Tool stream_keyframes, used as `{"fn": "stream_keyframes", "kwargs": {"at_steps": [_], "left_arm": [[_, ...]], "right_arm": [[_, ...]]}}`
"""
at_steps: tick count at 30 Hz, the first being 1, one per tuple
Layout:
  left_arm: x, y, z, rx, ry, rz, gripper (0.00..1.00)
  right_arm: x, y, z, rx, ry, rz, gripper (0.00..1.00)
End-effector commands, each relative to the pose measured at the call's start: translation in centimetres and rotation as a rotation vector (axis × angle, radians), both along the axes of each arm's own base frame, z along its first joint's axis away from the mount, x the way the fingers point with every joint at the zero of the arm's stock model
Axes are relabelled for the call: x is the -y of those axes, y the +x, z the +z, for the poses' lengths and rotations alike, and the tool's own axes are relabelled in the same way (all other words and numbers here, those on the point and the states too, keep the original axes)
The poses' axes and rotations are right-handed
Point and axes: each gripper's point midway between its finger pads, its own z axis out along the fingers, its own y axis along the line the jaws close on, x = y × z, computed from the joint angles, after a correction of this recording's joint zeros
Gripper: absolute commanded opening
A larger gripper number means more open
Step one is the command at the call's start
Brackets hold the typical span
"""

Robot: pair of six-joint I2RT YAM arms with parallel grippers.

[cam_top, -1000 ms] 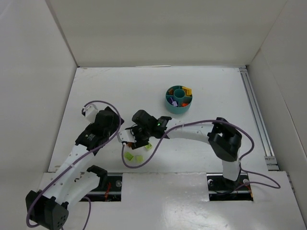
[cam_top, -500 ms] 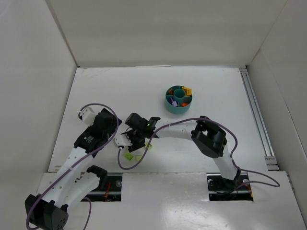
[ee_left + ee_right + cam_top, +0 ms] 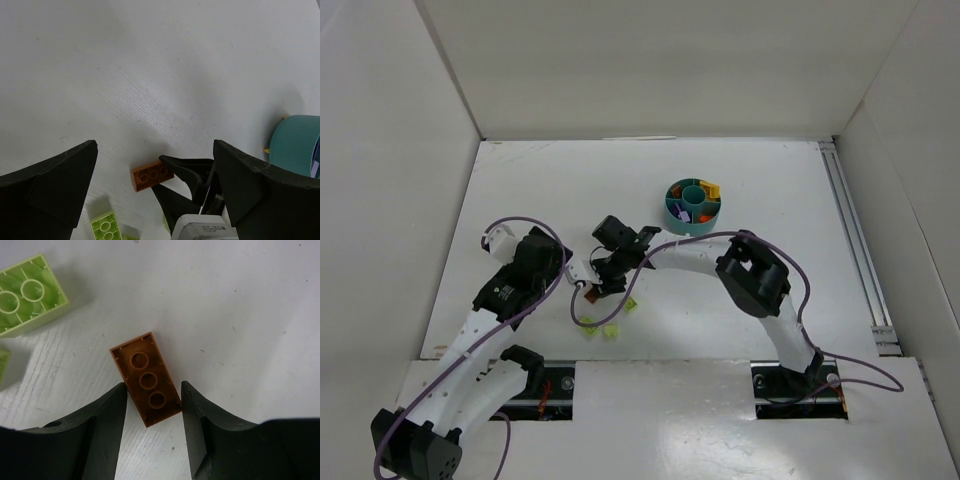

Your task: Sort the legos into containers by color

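Note:
A brown lego (image 3: 147, 380) lies on the white table, hollow underside up, with my right gripper (image 3: 153, 386) lowered over it. Its black fingers (image 3: 107, 425) stand close on either side of the brick's near end, narrowly open. The left wrist view shows the same brown lego (image 3: 152, 176) with the right gripper (image 3: 167, 182) straddling it. My left gripper (image 3: 154, 145) hangs wide open just left of it, holding nothing. Lime green legos (image 3: 588, 324) lie nearby on the table. The teal dish (image 3: 685, 228) of containers sits farther back to the right, with coloured legos in its compartments.
A large lime green brick (image 3: 27, 295) lies close to the brown one, at its upper left in the right wrist view. White walls enclose the table, and a metal rail (image 3: 855, 240) runs along the right side. The two arms are close together near the table's front left.
My right gripper has moved down and slightly back onto the brown lego, and its fingers have narrowed around it. The left arm has barely shifted.

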Motion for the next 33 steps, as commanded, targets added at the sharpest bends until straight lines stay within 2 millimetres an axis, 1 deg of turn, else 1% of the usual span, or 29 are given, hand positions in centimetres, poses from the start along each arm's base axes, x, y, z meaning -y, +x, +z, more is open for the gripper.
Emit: {"fn": "stream_keyframes", "kwargs": {"at_steps": [1, 2, 4, 10, 11, 12, 13, 14, 15, 17, 18, 19, 20, 21, 22, 23, 24, 25, 26, 27, 28, 29, 30, 31, 33], "left_arm": [[-0.5, -0.1, -0.1, 0.01, 0.007, 0.024, 1.0], [-0.5, -0.2, -0.5, 0.002, 0.01, 0.024, 1.0], [-0.6, -0.2, -0.5, 0.002, 0.01, 0.024, 1.0], [-0.6, -0.2, -0.5, 0.002, 0.01, 0.024, 1.0], [-0.6, -0.2, -0.5, 0.002, 0.01, 0.024, 1.0], [-0.6, -0.2, -0.5, 0.002, 0.01, 0.024, 1.0], [-0.6, -0.2, -0.5, 0.002, 0.01, 0.024, 1.0], [-0.6, -0.2, -0.5, 0.002, 0.01, 0.024, 1.0], [-0.8, -0.3, -0.6, -0.005, 0.022, 0.031, 1.0], [-0.8, -0.2, -0.2, 0.004, 0.018, 0.031, 1.0], [-0.8, -0.2, -0.2, 0.004, 0.018, 0.031, 1.0], [-0.9, -0.2, 0.3, 0.016, 0.02, 0.038, 1.0], [-0.9, -0.2, 0.3, 0.018, 0.013, 0.043, 1.0], [-0.9, -0.2, 0.3, 0.018, 0.013, 0.043, 1.0], [-0.9, -0.1, 0.7, 0.026, 0.009, 0.044, 1.0], [-1.1, -0.2, 0.6, 0.021, 0.019, 0.05, 1.0], [-1.1, -0.2, 0.6, 0.021, 0.019, 0.05, 1.0], [-1.0, -0.1, 1.2, 0.039, 0.01, 0.05, 1.0], [-1.0, -0.1, 1.2, 0.039, 0.01, 0.05, 1.0], [-1.0, 0.1, 1.4, 0.048, 0.006, 0.05, 1.0], [-1.2, 0.0, 1.6, 0.061, 0.008, 0.058, 1.0], [-1.1, 0.2, 1.8, 0.07, 0.004, 0.058, 1.0], [-1.1, 0.1, 2.0, 0.076, 0.008, 0.053, 1.0], [-1.1, 0.3, 2.1, 0.086, 0.003, 0.053, 1.0], [-1.2, 0.3, 2.2, 0.088, 0.009, 0.06, 1.0]], "right_arm": [[0.4, -1.5, -1.7, -0.088, -0.028, 0.066, 0.53], [0.4, -1.8, -2.1, -0.102, -0.03, 0.072, 0.53], [0.6, -1.9, -2.7, -0.117, -0.05, 0.071, 0.51], [0.4, -1.9, -2.8, -0.124, -0.044, 0.076, 0.51], [0.1, -1.8, -2.5, -0.119, -0.037, 0.076, 0.48], [0.1, -1.8, -2.5, -0.119, -0.037, 0.076, 0.48], [0.2, -1.8, -3.0, -0.124, -0.044, 0.076, 0.48], [0.0, -1.7, -2.7, -0.119, -0.037, 0.076, 0.43], [-0.1, -1.8, -2.6, -0.127, -0.032, 0.081, 0.4], [-0.6, -1.5, -2.4, -0.117, -0.011, 0.075, 0.35], [-0.9, -1.3, -1.5, -0.111, 0.009, 0.064, 0.3], [-0.7, -1.5, -1.4, -0.115, 0.011, 0.056, 0.28], [-1.0, -1.4, -0.6, -0.107, 0.035, 0.045, 0.26], [-1.5, -0.4, 0.6, -0.078, 0.089, 0.027, 0.24], [-1.2, -0.1, 2.3, -0.08, 0.121, -0.01, 0.22], [-1.2, 0.4, 3.5, -0.081, 0.157, -0.028, 0.2], [-1.7, 1.3, 5.1, -0.064, 0.22, -0.048, 0.2], [-0.8, 2.9, 7.5, -0.065, 0.268, -0.097, 0.2], [-0.2, 3.5, 8.2, -0.075, 0.289, -0.123, 0.2], [0.2, 4.2, 9.4, -0.076, 0.324, -0.139, 0.2], [1.0, 6.5, 10.9, -0.048, 0.365, -0.183, 0.2], [1.9, 7.1, 12.0, -0.053, 0.378, -0.215, 0.2], [2.5, 8.1, 12.8, -0.035, 0.397, -0.233, 0.2], [3.8, 9.8, 13.2, -0.031, 0.404, -0.279, 0.19], [5.4, 12.3, 14.6, -0.005, 0.423, -0.361, 0.19]]}}
